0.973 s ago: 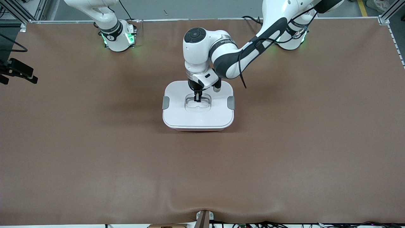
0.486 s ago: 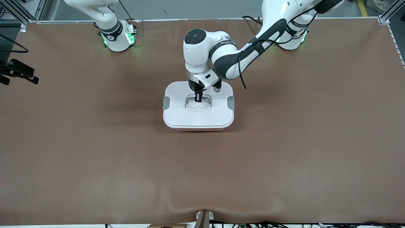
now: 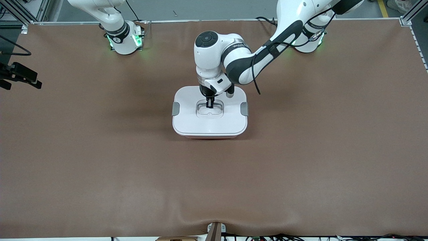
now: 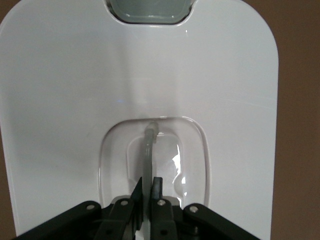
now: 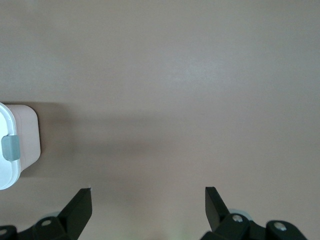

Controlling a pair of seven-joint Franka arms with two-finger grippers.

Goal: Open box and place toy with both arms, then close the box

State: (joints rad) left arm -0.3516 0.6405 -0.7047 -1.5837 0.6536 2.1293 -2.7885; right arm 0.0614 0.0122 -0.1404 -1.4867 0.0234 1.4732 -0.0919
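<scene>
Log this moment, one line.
left gripper: shut on handle | lid: on box | right gripper: open, waits over table

The box (image 3: 209,134) shows pale pink under a glossy white lid (image 3: 187,117) with grey side clips (image 3: 175,108) and a clear handle (image 4: 149,150). The desk (image 3: 100,167) is plain matte brown. Both arms are white with black bands; the left gripper (image 3: 209,104) is black.
</scene>
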